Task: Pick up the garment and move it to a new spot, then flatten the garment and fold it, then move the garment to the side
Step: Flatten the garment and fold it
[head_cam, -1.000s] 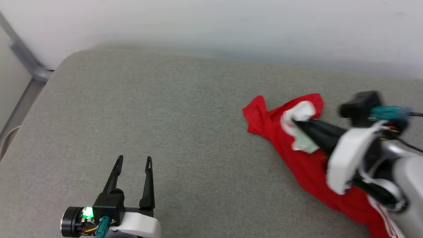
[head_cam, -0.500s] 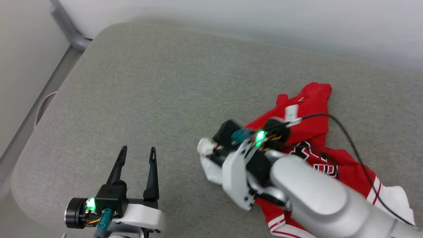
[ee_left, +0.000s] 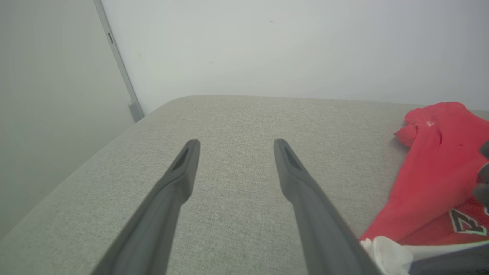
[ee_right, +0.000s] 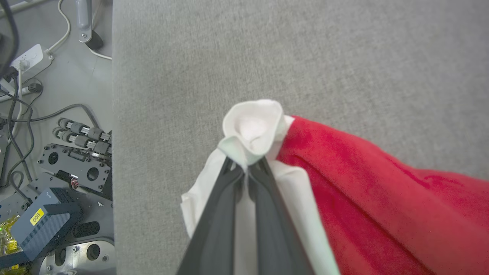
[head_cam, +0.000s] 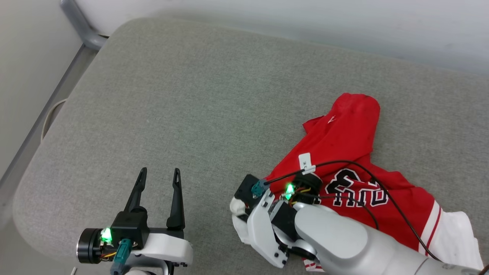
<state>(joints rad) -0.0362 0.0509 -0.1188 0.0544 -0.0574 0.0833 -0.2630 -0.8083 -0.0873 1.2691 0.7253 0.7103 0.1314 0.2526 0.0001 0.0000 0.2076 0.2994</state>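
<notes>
Robot lab: power strip (ee_right: 27, 61), loose cables (ee_right: 61, 111), electronics box (ee_right: 42, 221) on floor (ee_right: 49, 91).

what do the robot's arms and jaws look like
Both have two long black jaws, a green light, a teal plug and a white wrist shell. The left arm shows a round black cap; the right arm is silver-grey with a black cable.

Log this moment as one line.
right hand: shut on white sleeve | left hand: open, empty | garment: crumpled on cushion, not yet flattened
</notes>
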